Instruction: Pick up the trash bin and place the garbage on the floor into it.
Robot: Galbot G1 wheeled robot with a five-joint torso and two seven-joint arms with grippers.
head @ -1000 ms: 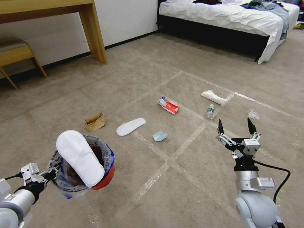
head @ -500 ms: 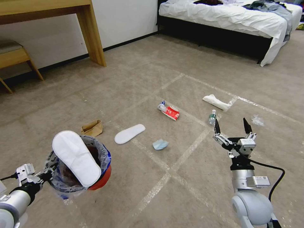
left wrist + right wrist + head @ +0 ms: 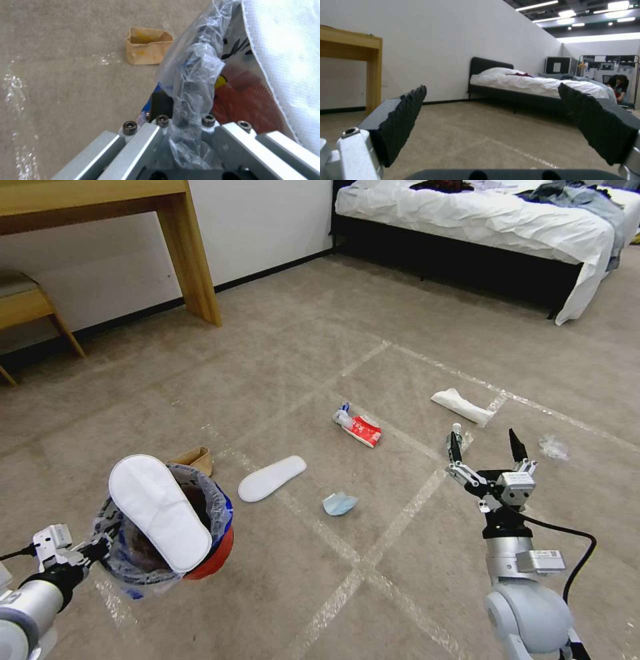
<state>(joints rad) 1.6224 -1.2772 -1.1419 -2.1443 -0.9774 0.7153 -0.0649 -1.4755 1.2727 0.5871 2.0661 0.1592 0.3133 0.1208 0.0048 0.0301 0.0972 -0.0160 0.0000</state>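
Observation:
My left gripper (image 3: 99,551) is shut on the rim of the red trash bin (image 3: 215,553), held off the floor (image 3: 280,367) at lower left; its bag (image 3: 191,75) bunches between the jaws. A white slipper (image 3: 159,512) sticks out of the bin. Garbage lies ahead: a second slipper (image 3: 272,478), a blue mask (image 3: 339,504), a red wrapper (image 3: 360,428), a brown paper bag (image 3: 195,459), a white wad (image 3: 462,406), clear wrap (image 3: 553,447) and a small bottle (image 3: 456,435). My right gripper (image 3: 485,447) stands open and raised, in front of the bottle.
A wooden desk leg (image 3: 190,253) and a stool (image 3: 27,307) stand by the wall at the back left. A white-sheeted bed (image 3: 480,227) with clothes on it fills the back right. Tape lines cross the carpet.
The whole view has shifted, so the camera moved: the litter sits a little lower and nearer. Both arms keep their pose, the bin still held and the right gripper still open.

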